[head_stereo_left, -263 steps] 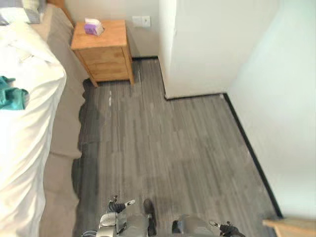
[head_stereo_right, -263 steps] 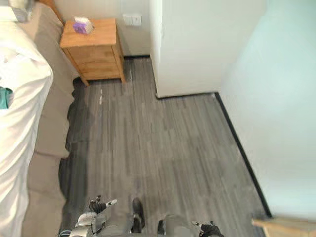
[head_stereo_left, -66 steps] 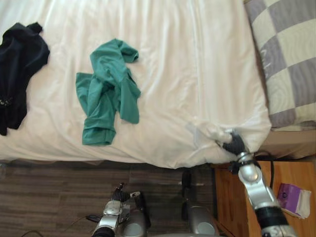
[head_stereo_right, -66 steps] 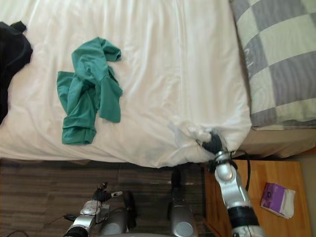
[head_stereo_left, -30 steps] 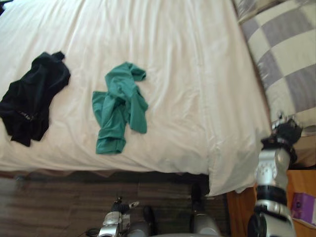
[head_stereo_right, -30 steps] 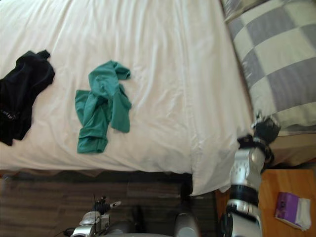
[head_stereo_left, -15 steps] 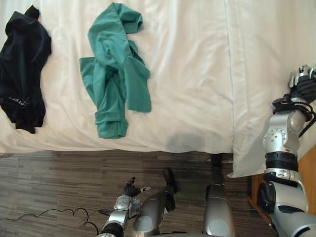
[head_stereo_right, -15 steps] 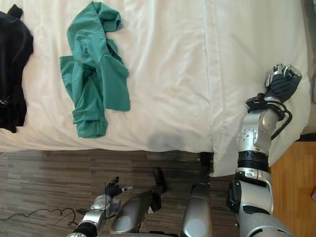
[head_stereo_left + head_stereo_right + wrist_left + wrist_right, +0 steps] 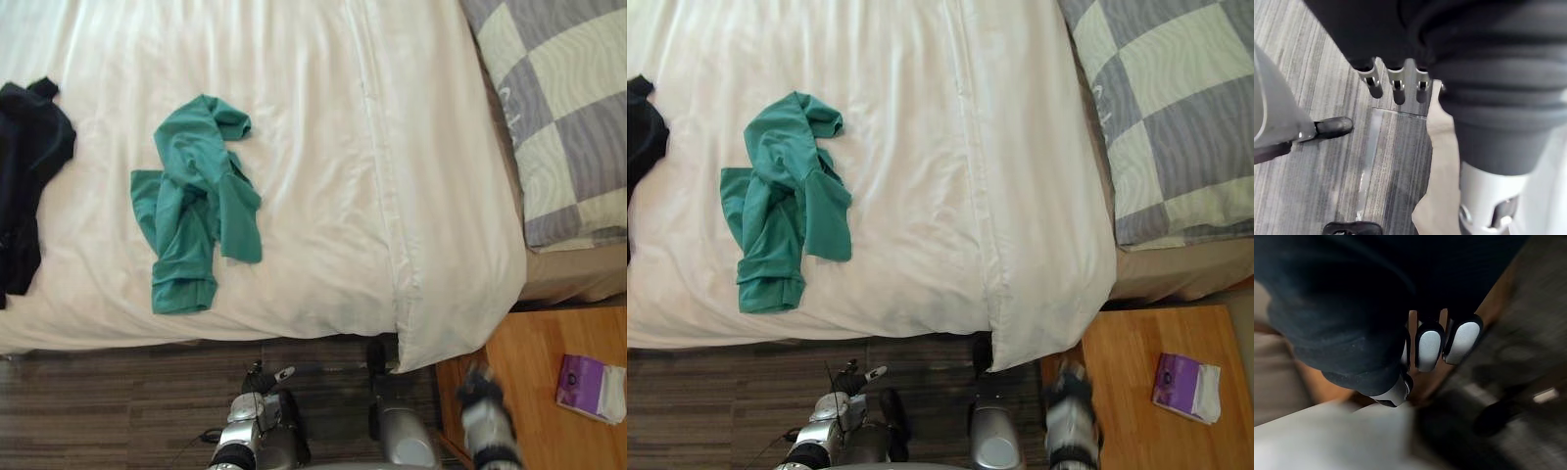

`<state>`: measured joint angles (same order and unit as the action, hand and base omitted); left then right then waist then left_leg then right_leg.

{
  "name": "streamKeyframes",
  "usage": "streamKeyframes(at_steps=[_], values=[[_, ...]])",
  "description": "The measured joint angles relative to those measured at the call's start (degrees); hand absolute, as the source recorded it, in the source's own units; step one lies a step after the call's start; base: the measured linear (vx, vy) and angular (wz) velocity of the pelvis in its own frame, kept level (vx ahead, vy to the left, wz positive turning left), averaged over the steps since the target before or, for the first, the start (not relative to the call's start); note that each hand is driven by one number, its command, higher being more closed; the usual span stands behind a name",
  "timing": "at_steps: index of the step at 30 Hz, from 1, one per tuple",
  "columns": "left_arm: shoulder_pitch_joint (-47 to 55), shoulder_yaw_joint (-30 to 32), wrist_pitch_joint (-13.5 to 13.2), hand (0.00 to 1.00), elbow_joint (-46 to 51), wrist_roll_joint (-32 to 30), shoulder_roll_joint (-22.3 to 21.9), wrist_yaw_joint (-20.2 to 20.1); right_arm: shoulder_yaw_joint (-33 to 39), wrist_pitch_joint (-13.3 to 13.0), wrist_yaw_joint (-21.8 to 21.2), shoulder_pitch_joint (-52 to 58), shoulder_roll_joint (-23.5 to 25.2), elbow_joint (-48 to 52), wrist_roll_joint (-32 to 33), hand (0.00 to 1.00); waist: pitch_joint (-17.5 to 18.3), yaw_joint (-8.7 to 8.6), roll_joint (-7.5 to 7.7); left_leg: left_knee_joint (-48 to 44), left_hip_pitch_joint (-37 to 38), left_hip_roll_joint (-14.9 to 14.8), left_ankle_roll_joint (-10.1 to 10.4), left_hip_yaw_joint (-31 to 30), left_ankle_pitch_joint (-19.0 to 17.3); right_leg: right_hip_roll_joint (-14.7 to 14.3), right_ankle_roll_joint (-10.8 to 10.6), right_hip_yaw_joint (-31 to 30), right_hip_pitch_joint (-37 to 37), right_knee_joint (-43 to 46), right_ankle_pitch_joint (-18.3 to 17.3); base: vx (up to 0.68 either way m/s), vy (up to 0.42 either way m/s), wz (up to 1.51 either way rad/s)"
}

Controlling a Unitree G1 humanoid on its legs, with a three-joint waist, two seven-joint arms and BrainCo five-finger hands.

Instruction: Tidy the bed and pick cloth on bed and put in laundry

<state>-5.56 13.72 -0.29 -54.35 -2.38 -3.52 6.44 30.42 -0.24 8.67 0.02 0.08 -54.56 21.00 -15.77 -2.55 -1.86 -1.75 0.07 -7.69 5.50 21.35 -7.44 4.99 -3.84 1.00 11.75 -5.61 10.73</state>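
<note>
— Where are the robot's hands?
— The left one low over the grey plank floor (image 9: 98,411), the right one higher up, both near the bed's edge. The left hand (image 9: 1397,87) hangs relaxed and empty. The right hand (image 9: 1428,345) is loose and empty too, beside the wooden nightstand (image 9: 529,372).
— And the cloth?
— The crumpled teal shirt (image 9: 191,206) lies farther off on the white duvet (image 9: 323,147), well apart from both hands. A black garment (image 9: 24,176) lies further left.

The edge crops the black cloth (image 9: 27,181); the right robot hand (image 9: 478,390) seems too blurred to read.
</note>
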Motion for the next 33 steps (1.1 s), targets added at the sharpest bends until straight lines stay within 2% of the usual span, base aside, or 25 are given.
streamKeyframes(at_steps=[3, 5, 7, 9, 11, 12, 14, 15, 16, 18, 19, 21, 23, 25, 26, 27, 28, 30, 31, 32, 33], values=[[0.1, -0.6, 0.0, 0.00, -0.1, -0.6, 1.0, -0.2, -1.2, 1.1, -0.2, 3.4, 0.3, -0.9, -1.7, 0.00, 0.8, -0.06, 0.14, 0.5, 3.0, -0.3, 0.4, 0.8, -0.3, -0.2, 0.0, -0.9, -2.6, 0.0, 0.0, -0.05, -0.026, -0.18], [0.4, -1.9, 0.0, 0.00, -0.4, -0.6, 2.6, -0.2, -3.4, 0.9, -0.8, 4.3, 0.1, -0.9, -3.7, 0.00, 2.9, 0.22, 1.23, 0.5, 3.5, -0.3, 0.4, 0.7, -0.3, -0.3, -0.1, -0.8, -2.8, 0.7, -0.4, -0.09, -0.048, 0.04], [1.1, -2.9, 0.1, 0.00, -0.9, -0.6, 4.1, -0.3, -5.2, 0.5, -1.5, 4.1, 0.3, -0.5, -5.5, 0.00, 3.4, 0.13, 1.90, -0.5, 3.9, -0.8, 0.4, -0.6, -0.3, -0.3, 0.0, 0.2, -2.4, 5.4, -3.2, -0.08, -0.055, 0.29], [2.2, -2.9, 0.1, 0.00, -0.8, -0.6, 4.7, -0.3, -6.3, 0.5, -1.5, 4.2, 0.1, -0.6, -6.3, 0.00, 3.7, 0.41, 2.39, -0.7, 4.6, -1.1, 0.6, -0.9, -0.4, -0.4, 0.0, 0.8, -2.5, 7.5, -4.5, -0.04, -0.036, 0.21], [4.6, -2.8, 0.1, 0.00, -0.9, -0.6, 5.9, -0.3, -8.3, 0.4, -1.5, 3.9, 0.4, -0.6, -8.9, 0.00, 4.8, 1.16, 3.08, -1.3, 4.8, -1.5, 0.9, -1.1, -0.6, -0.8, 0.2, 1.4, -3.7, 6.3, -4.3, -0.01, -0.035, 0.05], [5.6, -2.6, 0.3, 0.00, -0.9, -0.6, 6.0, -0.3, -8.6, 0.4, -1.5, 3.9, 0.4, -0.6, -10.4, 0.00, 5.0, 1.26, 3.15, -1.3, 5.0, -1.5, 0.9, -1.3, -0.6, -0.9, 0.9, 1.7, -4.5, 4.8, -3.7, 0.02, -0.037, 0.07], [7.4, -1.7, 0.6, 0.00, -0.9, -0.7, 5.8, -0.4, -8.9, 0.4, -1.5, 3.9, 0.5, -0.6, -12.5, 0.00, 5.9, 1.80, 3.03, -1.0, 5.3, -1.4, 0.9, -1.0, -0.6, -0.9, 0.8, 1.7, -6.3, 1.3, -2.2, 0.02, -0.018, -0.04], [8.6, -1.1, 0.7, 0.00, -0.9, -1.1, 5.6, -0.6, -9.1, 0.4, -1.7, 3.8, 0.2, -0.7, -12.8, 0.00, 5.9, 2.33, 2.60, -1.5, 5.8, -1.8, 1.4, -0.4, -1.2, -1.2, 1.1, 1.2, -7.0, 0.7, -2.6, 0.03, 0.002, -0.15], [9.2, 0.6, 1.2, 0.00, -0.8, -0.8, 5.2, -1.1, -10.3, 0.4, -2.4, 3.8, -0.2, -0.7, -12.8, 0.00, 5.6, 2.85, 2.04, -6.6, 4.4, -2.7, 2.5, -0.4, -3.1, -0.9, 1.3, 0.9, -6.7, 2.5, -4.1, 0.03, 0.056, -0.08], [9.0, 1.1, 1.3, 0.00, -0.7, -0.6, 5.4, -1.1, -11.2, 0.6, -2.7, 3.9, -1.0, -1.1, -12.7, 0.00, 5.4, 3.29, 2.11, -16.8, 0.4, -3.7, 3.4, -0.6, -3.3, 0.2, 0.3, 0.7, -6.4, 4.7, -5.1, 0.02, 0.031, 0.05], [9.0, 1.1, 1.3, 0.00, -0.5, -0.5, 5.1, -1.1, -11.3, 0.5, -2.7, 3.6, -2.0, -1.0, -12.6, 0.00, 5.2, 3.24, 1.32, -20.9, -0.5, -4.3, 3.7, -0.6, -3.1, 0.6, -0.1, 0.2, -6.4, 6.4, -5.6, 0.02, -0.003, -0.06], [9.3, 1.8, 1.3, 0.00, -0.5, -0.6, 4.3, -1.0, -11.2, 0.4, -2.6, 3.5, -3.0, -0.8, -12.6, 0.00, 5.2, 3.19, 0.86, -23.5, -1.1, -4.4, 3.7, -0.7, -3.1, 1.8, -0.4, -1.3, -6.3, 7.6, -6.5, 0.03, 0.097, -0.24], [9.1, 1.9, 1.2, 0.00, -0.5, -0.6, 4.2, -1.0, -11.2, 0.4, -2.6, 3.2, -3.5, -0.7, -12.7, 0.00, 5.3, 2.80, 0.60, -24.9, -1.6, -5.2, 2.4, -0.9, -4.6, 2.3, -1.2, -3.1, -5.4, 8.0, -7.8, 0.00, 0.129, -0.29], [8.8, 1.7, 1.1, 0.00, -0.3, -0.6, 4.2, -1.0, -11.2, 0.4, -2.6, 3.3, -3.9, -0.3, -13.3, 0.00, 5.1, 0.51, 1.20, -26.9, -4.3, -10.7, 1.9, -2.9, -5.1, 3.6, -3.4, -4.6, -2.8, 10.8, -9.5, -0.02, 0.169, -0.12], [8.7, 1.4, 1.0, 0.00, -0.2, -0.6, 4.2, -1.0, -11.2, 0.5, -2.6, 3.4, -4.1, -0.3, -14.0, 0.00, 5.2, 0.11, 1.48, -26.9, -5.0, -11.8, 1.9, -4.0, -5.0, 4.4, -4.2, -5.0, -2.0, 12.0, -10.1, -0.02, 0.350, -0.05], [8.3, 0.1, 1.0, 0.00, -0.2, -0.7, 4.2, -1.0, -11.2, 0.4, -2.5, 4.4, -4.7, -0.4, -14.9, 0.00, 5.3, 0.02, 1.99, -26.1, -5.7, -14.3, 1.8, -6.1, -5.0, 6.4, -5.8, -6.2, -0.3, 14.1, -11.2, -0.02, 0.273, -0.06], [8.0, -0.3, 0.9, 0.00, -0.2, -0.7, 4.2, -1.0, -11.2, 0.4, -2.6, 4.7, -5.0, -0.6, -15.0, 0.00, 5.3, -0.01, 1.98, -25.4, -5.9, -15.1, 1.8, -7.0, -4.9, 7.3, -6.2, -6.4, 0.0, 14.4, -11.4, -0.05, 0.542, -0.03], [7.2, -2.6, 0.3, 0.00, -0.1, -0.7, 4.0, -0.9, -11.3, 0.5, -2.6, 6.0, -6.0, -2.1, -15.4, 0.00, 5.9, 0.03, 1.31, -20.3, -6.5, -16.9, 1.0, -9.2, -3.3, 10.8, -9.3, -7.2, 0.5, 14.1, -11.0, -0.06, 0.576, 0.03], [7.3, -3.6, -0.2, 0.00, -0.1, -0.6, 3.6, -0.8, -11.3, 0.5, -2.6, 6.4, -6.5, -3.3, -16.3, 0.00, 7.0, 0.14, -0.02, -17.0, -6.2, -16.8, 8.2, -9.6, -2.2, 12.2, -10.9, -7.2, 0.5, 12.6, -10.3, -0.04, 0.529, -0.05], [7.1, -4.6, -0.2, 0.00, -0.2, -0.6, 4.9, -0.7, -10.8, 0.7, -2.1, 5.6, -4.2, -5.6, -16.7, 0.00, 7.3, 0.02, 3.37, -20.1, -7.3, -12.9, 8.7, -7.7, -3.7, 16.4, -11.2, -8.8, -0.4, 10.2, -9.0, 0.03, 0.575, 0.06], [7.4, -4.7, -0.3, 0.00, 0.1, -0.7, 5.5, -0.1, -10.4, 0.7, -2.1, 6.1, -3.3, -5.8, -16.7, 0.00, 8.8, -0.63, 4.23, -23.3, -9.7, -12.4, 9.6, -8.9, -5.9, 15.7, -10.7, -5.2, -0.8, 10.3, -5.3, 0.07, 0.584, -0.05]])
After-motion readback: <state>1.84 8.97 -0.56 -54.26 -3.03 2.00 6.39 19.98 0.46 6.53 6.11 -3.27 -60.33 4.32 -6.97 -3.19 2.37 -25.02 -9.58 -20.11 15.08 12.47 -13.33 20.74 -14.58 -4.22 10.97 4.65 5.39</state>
